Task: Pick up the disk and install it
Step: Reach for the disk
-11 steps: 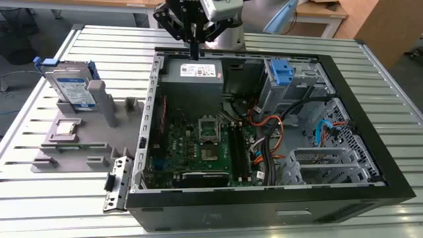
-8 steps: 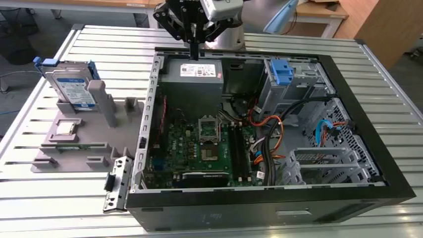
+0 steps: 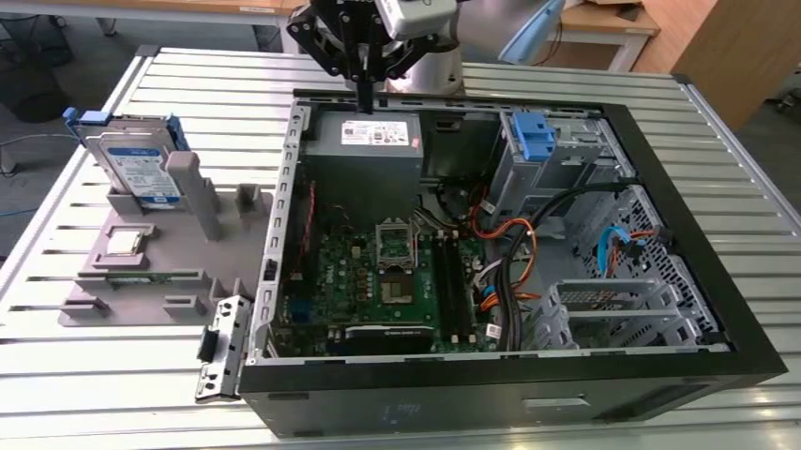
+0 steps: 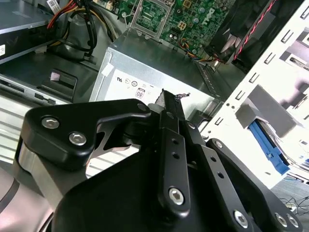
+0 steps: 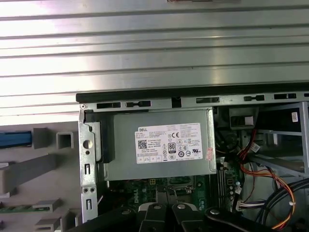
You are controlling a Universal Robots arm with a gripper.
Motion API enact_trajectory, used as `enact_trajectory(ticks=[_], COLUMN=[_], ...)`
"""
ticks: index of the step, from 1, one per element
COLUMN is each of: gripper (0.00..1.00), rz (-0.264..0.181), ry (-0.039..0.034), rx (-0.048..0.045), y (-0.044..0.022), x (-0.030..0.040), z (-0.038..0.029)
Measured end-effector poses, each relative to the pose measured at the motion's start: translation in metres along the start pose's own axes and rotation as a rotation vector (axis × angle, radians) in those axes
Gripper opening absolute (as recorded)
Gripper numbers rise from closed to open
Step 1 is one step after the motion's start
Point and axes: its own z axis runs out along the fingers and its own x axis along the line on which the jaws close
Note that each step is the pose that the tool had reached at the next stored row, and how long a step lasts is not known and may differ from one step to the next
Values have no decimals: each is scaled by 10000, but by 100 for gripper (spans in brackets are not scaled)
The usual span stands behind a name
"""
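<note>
On the slatted aluminium table (image 3: 75,375), the open black steel computer case (image 3: 501,403) lies on its side, boards and loose cables (image 3: 520,234) exposed. A grey moulded fixture (image 3: 188,253), at the exterior view's left of the case, holds the disk (image 3: 135,161) upright: smooth silver metal, glossy label, blue plastic frame. The gripper (image 3: 364,101) hangs over the boxy grey power supply (image 3: 375,141), fingers pinched together on nothing, well apart from the disk. Judged risks: clipping the sheet-metal case wall; slick drive faces slipping; cables snagging.
</note>
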Motion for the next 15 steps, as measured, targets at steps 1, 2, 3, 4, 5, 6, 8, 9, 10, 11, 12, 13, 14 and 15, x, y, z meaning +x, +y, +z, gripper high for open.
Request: enact_trajectory(ticks=[1, 2, 3, 4, 5, 6, 8, 9, 10, 11, 12, 13, 14, 15], gripper=[10, 10, 10, 10, 10, 10, 10, 10, 10, 10, 10, 10, 10, 10], rz=[0, 0, 0, 0, 0, -1, 2, 1, 0, -1, -2, 0, -1, 0], ry=[0, 1, 0, 0, 0, 0, 0, 0, 0, 0, 0, 0, 0, 0], rx=[0, 0, 0, 0, 0, 0, 0, 0, 0, 0, 0, 0, 0, 0], y=[0, 0, -1, -1, -1, -1, -2, -2, -2, -2, -2, -2, -2, -2], x=[4, 6, 7, 8, 8, 8, 16, 20, 23, 23, 23, 25, 26, 26], z=[0, 0, 0, 0, 0, 0, 0, -1, -1, -1, -1, -1, -1, -1])
